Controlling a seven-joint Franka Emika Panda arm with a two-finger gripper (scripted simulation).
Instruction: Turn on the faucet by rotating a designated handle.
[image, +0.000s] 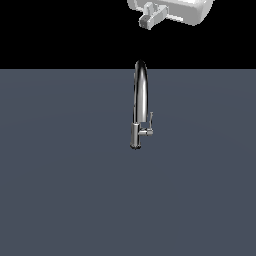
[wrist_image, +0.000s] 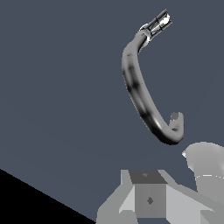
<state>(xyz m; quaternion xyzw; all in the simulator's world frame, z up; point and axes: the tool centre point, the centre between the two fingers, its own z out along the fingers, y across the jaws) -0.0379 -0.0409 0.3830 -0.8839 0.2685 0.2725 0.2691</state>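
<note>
The chrome gooseneck faucet (image: 140, 100) stands upright in the middle of the grey floor. Its small handle (image: 149, 119) is a thin lever rising from a short side stub, on the exterior view's right of the lower body. My gripper (image: 147, 21) hangs high above the faucet, well clear of it, near the top edge of the exterior view. Its fingers look pressed together with nothing between them. In the wrist view the arched spout (wrist_image: 135, 87) curves across the frame and the gripper (wrist_image: 148, 197) shows as one block. The handle does not show there.
The flat grey floor (image: 60, 175) spreads all around the faucet. Behind it there is only black background. A rounded part of my arm (wrist_image: 205, 168) shows beside the gripper in the wrist view.
</note>
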